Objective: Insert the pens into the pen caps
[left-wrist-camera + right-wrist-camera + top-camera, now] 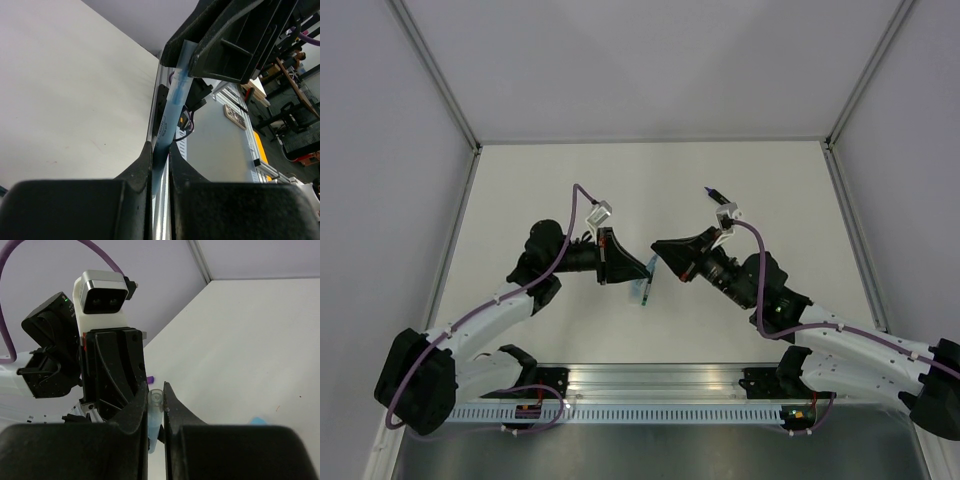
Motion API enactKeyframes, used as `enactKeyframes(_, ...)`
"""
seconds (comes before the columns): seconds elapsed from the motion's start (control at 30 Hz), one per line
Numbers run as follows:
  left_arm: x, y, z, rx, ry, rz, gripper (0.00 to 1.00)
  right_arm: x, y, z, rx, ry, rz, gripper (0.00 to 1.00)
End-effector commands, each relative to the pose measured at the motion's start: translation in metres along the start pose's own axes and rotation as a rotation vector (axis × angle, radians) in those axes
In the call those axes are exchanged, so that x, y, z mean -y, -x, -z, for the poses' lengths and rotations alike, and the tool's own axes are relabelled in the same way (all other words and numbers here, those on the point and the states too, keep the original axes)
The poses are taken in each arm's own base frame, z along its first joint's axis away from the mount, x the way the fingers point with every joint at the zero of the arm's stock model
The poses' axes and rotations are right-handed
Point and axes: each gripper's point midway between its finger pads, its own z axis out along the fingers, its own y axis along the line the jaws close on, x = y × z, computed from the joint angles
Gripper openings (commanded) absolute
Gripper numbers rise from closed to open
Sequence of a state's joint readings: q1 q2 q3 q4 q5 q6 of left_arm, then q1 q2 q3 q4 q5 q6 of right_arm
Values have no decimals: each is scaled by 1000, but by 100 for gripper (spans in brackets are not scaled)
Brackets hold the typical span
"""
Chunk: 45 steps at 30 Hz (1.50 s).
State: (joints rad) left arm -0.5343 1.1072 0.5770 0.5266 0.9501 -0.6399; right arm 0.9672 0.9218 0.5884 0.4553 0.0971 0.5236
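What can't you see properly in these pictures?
Top view: the left gripper and right gripper hide part of the thin blue pen.
Left wrist view: the right gripper's fingers cover the pen's far end.
Right wrist view: the right gripper cuts off a pale-blue thing; a purple speck is too small to name.

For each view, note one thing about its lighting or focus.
Top external view: soft, even light, barely any shadow on the table. Left wrist view: the left gripper is a dark, featureless mass at the bottom; the blue pen glows translucent. Right wrist view: the right gripper is equally dark around the pale cap.
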Motion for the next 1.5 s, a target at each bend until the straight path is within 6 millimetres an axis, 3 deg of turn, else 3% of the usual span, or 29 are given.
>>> enactKeyframes(0.0,-6,113,11,366,128,-150,2,-16,-118,46,-479,161,-50,0)
enactKeyframes(0.13,-7,105,6,339,90,-133,2,-5,-107,34,-419,86,-19,0)
enactKeyframes(0.17,-7,98,5,316,71,-121,2,-8,-92,25,-379,79,-1,0)
enactKeyframes(0.23,-12,90,3,292,67,-104,2,10,-67,13,-300,-58,45,3)
enactKeyframes(0.27,-16,83,3,276,71,-90,2,5,-34,4,-223,-87,76,5)
enactKeyframes(0.33,-23,73,4,251,95,-73,2,23,2,0,-126,-239,129,9)
enactKeyframes(0.37,-29,64,5,241,109,-54,2,16,30,-6,-66,-256,137,8)
enactKeyframes(0.47,-44,45,6,198,160,-11,2,22,64,-16,-39,-342,193,0)
enactKeyframes(0.53,-52,37,8,173,197,-15,2,38,58,-17,-109,-404,204,0)
enactKeyframes(0.63,-79,25,17,142,353,24,2,63,31,-15,-189,-474,157,0)
enactKeyframes(0.73,-106,24,33,129,539,46,2,100,-6,-6,-275,-551,78,0)
enactKeyframes(0.77,-116,25,40,143,606,53,2,124,-23,0,-318,-598,54,0)
enactKeyframes(0.83,-126,23,48,148,658,72,3,135,-46,0,-392,-588,-10,0)
enactKeyframes(0.87,-131,21,52,153,683,79,5,150,-64,2,-438,-624,-39,0)
enactKeyframes(1.07,-154,13,79,188,846,42,23,181,-116,2,-531,-718,-152,0)
enactKeyframes(1.13,-157,9,86,199,879,30,25,184,-126,-3,-525,-709,-192,0)
enactKeyframes(1.27,-159,8,96,237,918,8,26,198,-165,-7,-586,-736,-275,0)
enactKeyframes(1.37,-157,8,100,261,929,1,30,205,-181,-10,-612,-744,-302,1)
enactKeyframes(1.47,-154,11,102,274,927,-7,36,206,-186,-19,-612,-726,-316,10)
